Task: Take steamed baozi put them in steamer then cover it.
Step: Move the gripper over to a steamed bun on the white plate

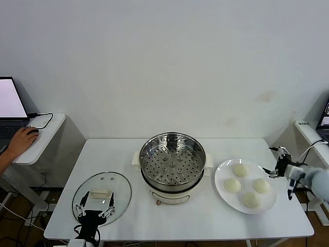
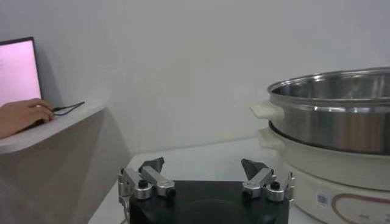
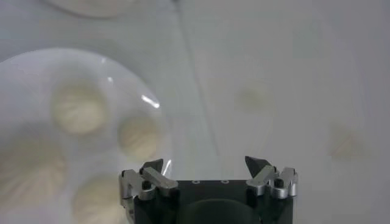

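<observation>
Side desk (image 1: 49,126) at far left: laptop (image 1: 10,105), person's hand (image 1: 20,142) on mouse. White wall (image 1: 169,56) behind. White table (image 1: 180,216): cover (image 1: 118,198) flat at front-left corner, left gripper (image 1: 95,210) over it, jaws wide, empty. Steamer (image 1: 173,159) at table centre, uncovered, tray bare. Plate (image 1: 221,180) near right edge, 4 baozi (image 1: 240,169) on it. Right gripper (image 1: 275,162) at plate's right rim, jaws wide, empty.

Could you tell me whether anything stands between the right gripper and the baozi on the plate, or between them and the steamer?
Nothing visible does: the open right gripper hangs beside the plate of baozi, and the steamer stands uncovered next to it.
</observation>
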`<state>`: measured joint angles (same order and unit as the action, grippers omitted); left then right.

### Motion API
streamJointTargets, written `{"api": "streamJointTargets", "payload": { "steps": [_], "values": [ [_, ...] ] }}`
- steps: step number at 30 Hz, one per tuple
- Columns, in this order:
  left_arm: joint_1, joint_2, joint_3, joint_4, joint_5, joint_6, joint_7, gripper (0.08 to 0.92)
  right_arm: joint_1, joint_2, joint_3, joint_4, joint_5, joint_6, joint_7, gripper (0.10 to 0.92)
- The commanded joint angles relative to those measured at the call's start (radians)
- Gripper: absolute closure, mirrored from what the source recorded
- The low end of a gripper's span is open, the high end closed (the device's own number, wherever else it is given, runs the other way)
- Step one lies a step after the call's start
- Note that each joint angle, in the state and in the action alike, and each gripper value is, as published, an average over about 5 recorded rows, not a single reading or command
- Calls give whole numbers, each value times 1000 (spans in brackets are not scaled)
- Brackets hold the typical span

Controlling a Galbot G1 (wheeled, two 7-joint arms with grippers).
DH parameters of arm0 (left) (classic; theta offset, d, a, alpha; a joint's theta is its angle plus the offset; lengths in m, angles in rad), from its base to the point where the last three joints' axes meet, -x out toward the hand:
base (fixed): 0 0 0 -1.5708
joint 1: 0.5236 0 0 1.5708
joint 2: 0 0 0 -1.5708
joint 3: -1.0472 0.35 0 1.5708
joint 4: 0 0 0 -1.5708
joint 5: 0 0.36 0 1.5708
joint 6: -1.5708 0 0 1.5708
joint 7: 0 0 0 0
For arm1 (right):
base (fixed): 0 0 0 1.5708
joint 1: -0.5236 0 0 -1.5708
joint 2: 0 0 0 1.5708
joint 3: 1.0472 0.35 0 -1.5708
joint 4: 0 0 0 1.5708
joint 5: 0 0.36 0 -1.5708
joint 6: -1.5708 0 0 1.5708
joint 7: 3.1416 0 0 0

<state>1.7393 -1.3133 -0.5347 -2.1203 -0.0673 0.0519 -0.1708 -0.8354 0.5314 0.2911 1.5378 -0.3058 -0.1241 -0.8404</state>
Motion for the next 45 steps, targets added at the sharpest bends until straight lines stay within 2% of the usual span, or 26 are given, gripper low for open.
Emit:
{"api": "streamJointTargets", "payload": {
  "steps": [1,11,23,34,45],
  "values": [
    [-11,1,-5,1,4,7,-17,177,558,-74,-573,-286,11,66,-273,202],
    [-26,9,-18,18,5,9,-17,177,702,55,-779,-409,21,134,-259,202],
    [-33,20,-41,33,7,9,-14,177,721,217,-824,-528,-3,148,-223,202],
    [-39,27,-51,44,5,9,-14,177,715,282,-829,-592,-55,137,-207,203],
    [-32,31,-64,42,0,8,-13,177,694,283,-815,-593,-81,131,-210,203]
  ]
}}
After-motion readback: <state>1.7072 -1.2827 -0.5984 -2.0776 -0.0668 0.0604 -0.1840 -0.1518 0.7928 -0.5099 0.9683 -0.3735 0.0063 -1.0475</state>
